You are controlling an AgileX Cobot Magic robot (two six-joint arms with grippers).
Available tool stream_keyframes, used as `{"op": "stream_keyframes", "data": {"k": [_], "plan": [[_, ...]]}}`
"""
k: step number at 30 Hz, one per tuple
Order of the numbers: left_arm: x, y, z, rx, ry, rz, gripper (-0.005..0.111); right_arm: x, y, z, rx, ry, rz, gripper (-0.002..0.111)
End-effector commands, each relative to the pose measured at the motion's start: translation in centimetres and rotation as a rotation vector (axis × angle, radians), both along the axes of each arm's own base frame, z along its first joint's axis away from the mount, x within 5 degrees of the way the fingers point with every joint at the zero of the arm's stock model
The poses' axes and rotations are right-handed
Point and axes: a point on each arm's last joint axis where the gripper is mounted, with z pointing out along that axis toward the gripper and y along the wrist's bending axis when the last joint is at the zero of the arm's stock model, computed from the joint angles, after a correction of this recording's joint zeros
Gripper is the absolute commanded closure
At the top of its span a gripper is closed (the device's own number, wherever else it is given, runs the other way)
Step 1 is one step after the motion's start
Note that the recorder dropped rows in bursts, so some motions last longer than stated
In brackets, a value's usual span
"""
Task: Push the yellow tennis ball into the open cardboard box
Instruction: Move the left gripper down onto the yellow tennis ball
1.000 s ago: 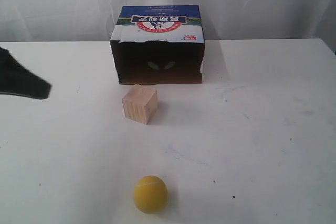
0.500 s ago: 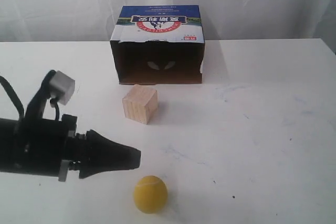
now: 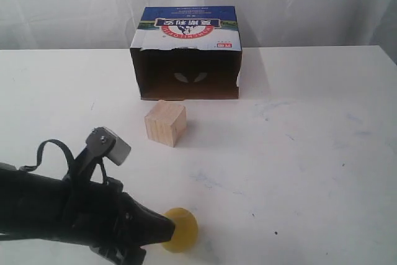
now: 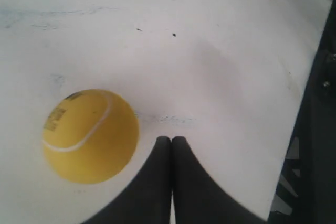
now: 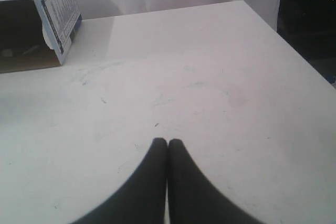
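While one ball (image 3: pixel 183 229) lies, one box (image 3: pixel 186 51) stands open.

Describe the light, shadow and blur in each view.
Exterior view: soft even light, box interior dark, block throws a faint shadow. Left wrist view: ball fairly sharp, left gripper a soft black blur. Right wrist view: right gripper equally soft, table bright.
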Motion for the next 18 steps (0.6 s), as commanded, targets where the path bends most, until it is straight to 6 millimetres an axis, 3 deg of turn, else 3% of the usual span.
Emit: {"op": "stream_keyframes", "data": {"k": [1,11,18], "plan": [[-0.3,-1.1,-1.0,0.007,-0.052,-0.096,0.107,0.0,0.0,0.1,-0.001,-0.012,0.005,0.108],[0.1,-1.1,-3.6,0.084,-0.001,-0.115,0.107,0.0,0.0,0.1,-0.001,-0.012,0.005,0.108],[1.3,-1.9,-3.4,0.073,-0.021,-0.123,0.107,0.0,0.0,0.1,-0.001,-0.012,0.005,0.108]]}}
